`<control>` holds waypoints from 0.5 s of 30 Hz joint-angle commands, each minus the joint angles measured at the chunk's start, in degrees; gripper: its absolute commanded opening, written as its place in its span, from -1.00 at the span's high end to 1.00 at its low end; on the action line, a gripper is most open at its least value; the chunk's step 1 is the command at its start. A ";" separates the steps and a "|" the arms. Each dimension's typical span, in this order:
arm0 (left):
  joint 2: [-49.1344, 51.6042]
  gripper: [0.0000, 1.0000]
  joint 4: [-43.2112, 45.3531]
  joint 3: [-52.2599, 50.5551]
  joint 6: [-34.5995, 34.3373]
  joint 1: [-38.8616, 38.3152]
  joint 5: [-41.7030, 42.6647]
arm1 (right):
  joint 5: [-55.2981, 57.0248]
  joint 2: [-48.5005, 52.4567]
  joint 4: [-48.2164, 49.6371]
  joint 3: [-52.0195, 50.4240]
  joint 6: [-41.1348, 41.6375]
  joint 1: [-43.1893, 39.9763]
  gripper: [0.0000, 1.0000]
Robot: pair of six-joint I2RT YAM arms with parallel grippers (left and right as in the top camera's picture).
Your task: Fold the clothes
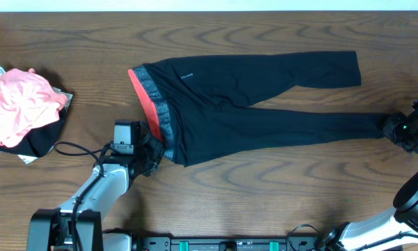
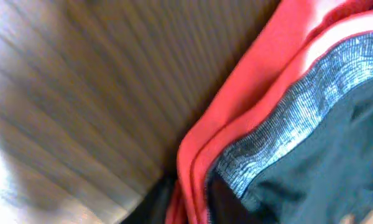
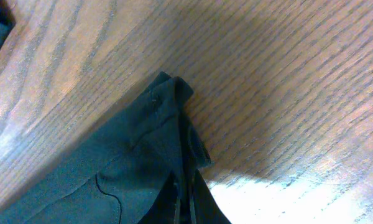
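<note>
A coral-red edge [image 2: 236,106] crosses the left wrist view. It borders the heathered grey waistband [image 2: 286,118] of long black stretchy leggings [image 2: 323,180], and its folded layers run down to the bottom of the frame.

From overhead the leggings lie flat across the middle of the brown wood-grain surface [image 1: 265,31]. The waistband points toward the left and the two narrow legs stretch to the right. The left gripper [image 1: 159,150] sits at the near corner of the waistband, touching the fabric. It is closing on the cloth.

The right gripper [image 1: 390,127] is at the far end of the nearer leg. It is clenched on the cuff [image 3: 168,106], which rises in a bunched ridge toward it in the right wrist view. The other leg lies farther back, its end free on the surface and well apart from either gripper.

At the left edge, well apart from the leggings, a crumpled pink garment [image 1: 14,101] rests on dark folded fabric [image 1: 38,143]. A black cable [image 1: 73,148] loops beside the left arm.
</note>
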 commanded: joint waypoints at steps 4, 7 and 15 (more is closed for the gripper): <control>1.70 0.88 -1.03 -2.05 1.49 0.15 -3.52 | 0.15 0.31 -0.09 1.07 0.42 -0.52 0.95; 1.27 0.88 -1.05 -2.03 1.70 0.15 -3.13 | 0.15 0.31 -0.57 1.07 0.42 -0.52 0.97; -9.38 0.88 -6.29 -2.03 7.56 2.16 -3.17 | -3.02 0.07 -3.13 1.09 0.42 -0.52 0.98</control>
